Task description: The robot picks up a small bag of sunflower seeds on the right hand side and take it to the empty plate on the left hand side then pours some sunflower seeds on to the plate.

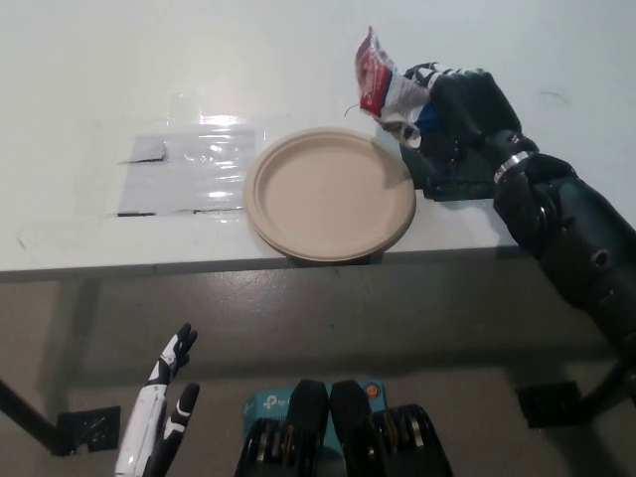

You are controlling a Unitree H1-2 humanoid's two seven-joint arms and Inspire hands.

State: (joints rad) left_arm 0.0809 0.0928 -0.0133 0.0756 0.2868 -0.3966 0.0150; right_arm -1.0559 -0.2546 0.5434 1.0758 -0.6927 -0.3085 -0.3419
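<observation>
Already lifted off the table (pixel 89 89), the bag of sunflower seeds (pixel 386 87) sits clenched in the black right hand (pixel 452 109), its red-and-white top poking out up and to the hand's left while the blue lower part is buried among the fingers. The bag is tilted, its top leaning toward the plate (pixel 330 194), which lies below and to the left of the hand, just beside it; the bag's tip hangs over the table near the plate's far right rim, not yet over its middle.

Judging by its crumpled, creased foil, the bag is light and soft, a thin film that gives under any squeeze. It probably offers little stiffness of its own, so the grasp around its lower body is what shapes it. The film looks glossy and may slide if the hold loosens, yet a harder clench could pinch the mouth closed or push seeds out in a rush. Holding it low, with the opening free beyond the fingers, seems the sensible place, since the loose contents will shift toward whichever end points down. Whether the top is open cannot be told.

Down at the lower left, well apart from the work, the white left hand (pixel 159 422) rests with its fingers spread, holding nothing.
</observation>
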